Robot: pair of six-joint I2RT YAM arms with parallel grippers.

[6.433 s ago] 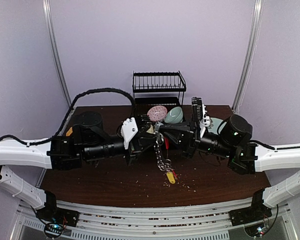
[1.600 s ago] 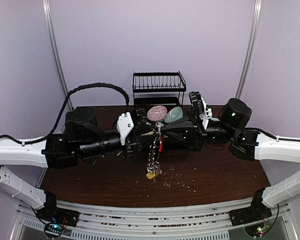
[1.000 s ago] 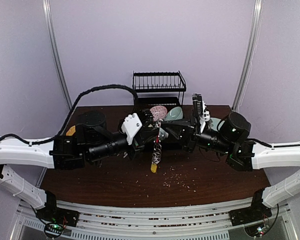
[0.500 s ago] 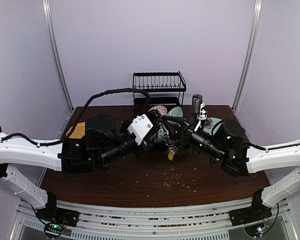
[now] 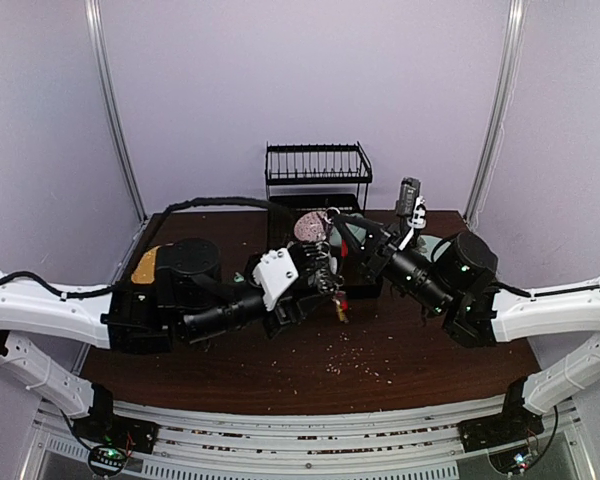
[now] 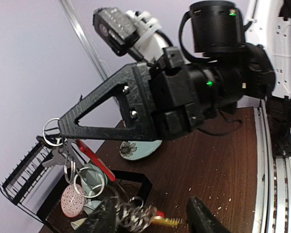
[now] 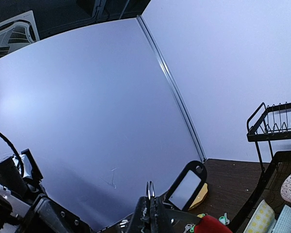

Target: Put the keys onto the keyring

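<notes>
Black right gripper (image 6: 59,130): fingers pinched together at their tips and clamped on the keyring (image 6: 94,162), held up in the air.
Keyring: hangs from that pinch, its red sleeve slanting downward, with small split rings (image 6: 131,213) dangling below in a tangled bunch.
Left gripper (image 6: 153,203): just under the right one, its fingers standing apart and squeezing nothing.
Bunch: its lower end sags between the left fingers, close against one of them; I cannot tell whether it touches.
Yellow-tagged key (image 6: 166,222): at the bottom of the bunch, in the gap between the left fingers.
Table (image 5: 400,350): dark brown wood with pale crumbs (image 5: 355,362) scattered near the middle.
Dish rack (image 5: 317,165): black wire, at the far edge behind both grippers.
</notes>
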